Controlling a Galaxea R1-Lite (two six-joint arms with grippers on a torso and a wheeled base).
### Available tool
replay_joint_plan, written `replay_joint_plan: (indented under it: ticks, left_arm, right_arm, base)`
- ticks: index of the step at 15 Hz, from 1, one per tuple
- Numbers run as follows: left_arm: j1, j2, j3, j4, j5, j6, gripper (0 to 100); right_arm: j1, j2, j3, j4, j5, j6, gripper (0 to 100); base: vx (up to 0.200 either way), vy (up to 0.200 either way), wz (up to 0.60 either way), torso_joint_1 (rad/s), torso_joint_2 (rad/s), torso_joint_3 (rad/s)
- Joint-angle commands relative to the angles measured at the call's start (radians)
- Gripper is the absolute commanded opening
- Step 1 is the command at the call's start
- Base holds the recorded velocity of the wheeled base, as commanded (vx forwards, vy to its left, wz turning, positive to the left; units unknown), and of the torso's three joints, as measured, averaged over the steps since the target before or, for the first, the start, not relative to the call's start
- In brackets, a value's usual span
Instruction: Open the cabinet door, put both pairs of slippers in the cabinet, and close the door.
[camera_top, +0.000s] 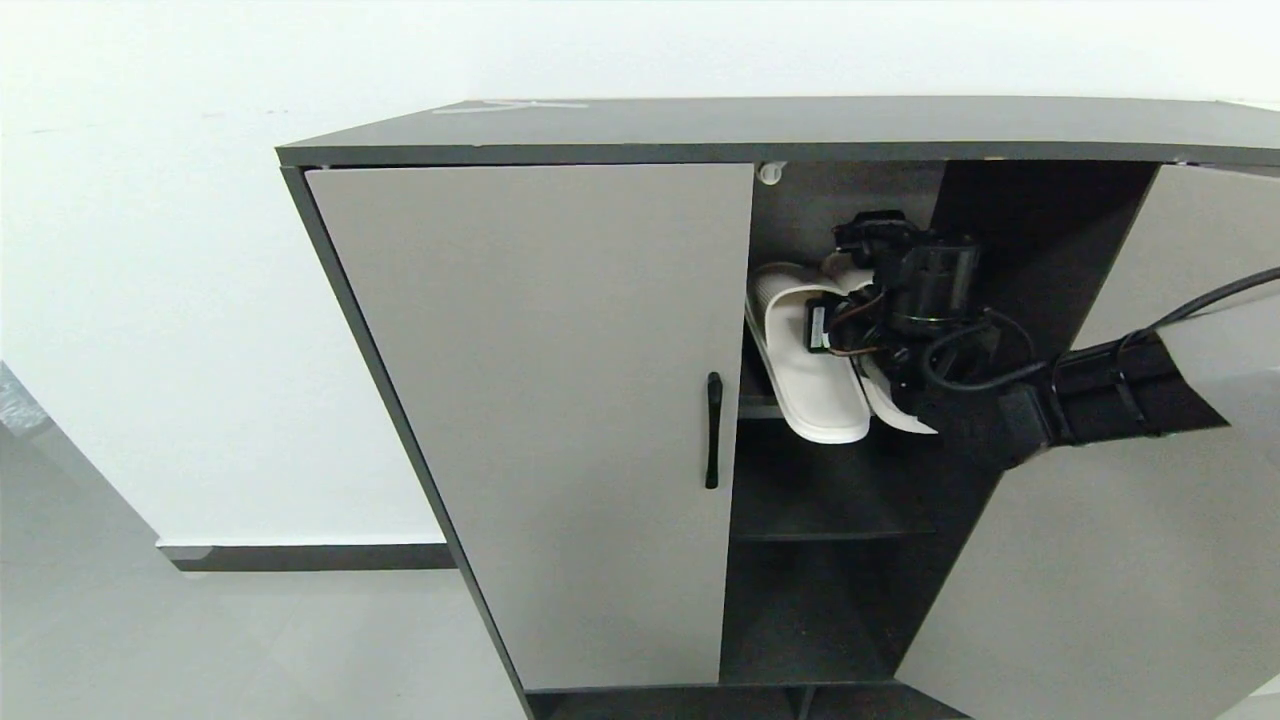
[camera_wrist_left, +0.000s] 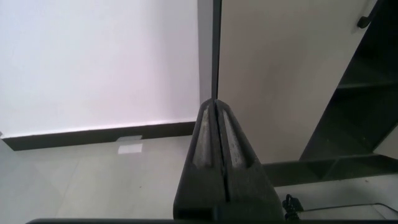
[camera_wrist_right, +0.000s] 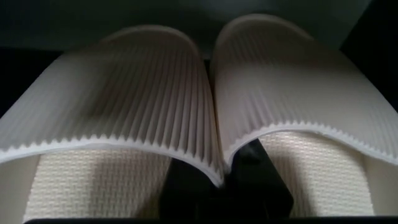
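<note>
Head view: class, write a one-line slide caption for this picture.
Right gripper holds white slippers in the top compartment of the cabinet; right door open, left door shut.

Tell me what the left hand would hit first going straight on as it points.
Most likely the cabinet's dark left edge, beside the closed door; the shut left hand lines up with it, though depth is unclear.

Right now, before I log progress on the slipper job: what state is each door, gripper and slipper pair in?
Left door: closed.
Right door: swung open.
White slippers: tilted, partly inside the cabinet, held by the straps.
Right gripper: shut on the white slippers.
Left gripper: shut, empty.
</note>
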Motion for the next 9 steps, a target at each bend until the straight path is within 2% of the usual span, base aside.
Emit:
replay_joint_plan:
  ticks: [1,6,9]
  left_arm:
    - [0.0,0.002,0.0,0.0,0.0,0.0,0]
    - [0.0,0.002,0.0,0.0,0.0,0.0,0]
    - [0.0,0.002,0.0,0.0,0.0,0.0,0]
  right_arm:
    - [-0.018,0.046,-0.108,0.064,0.001,0.004,0]
    - [-0.037,0.072,-0.238,0.179,0.001,0.004,0]
    - [-0.038,0.084,-0.251,0.21,0.004,0.007,0]
  base:
    - [0.0,0.0,0.0,0.0,0.0,0.0]
    - [0.0,0.0,0.0,0.0,0.0,0.0]
    - [0.0,0.0,0.0,0.0,0.0,0.0]
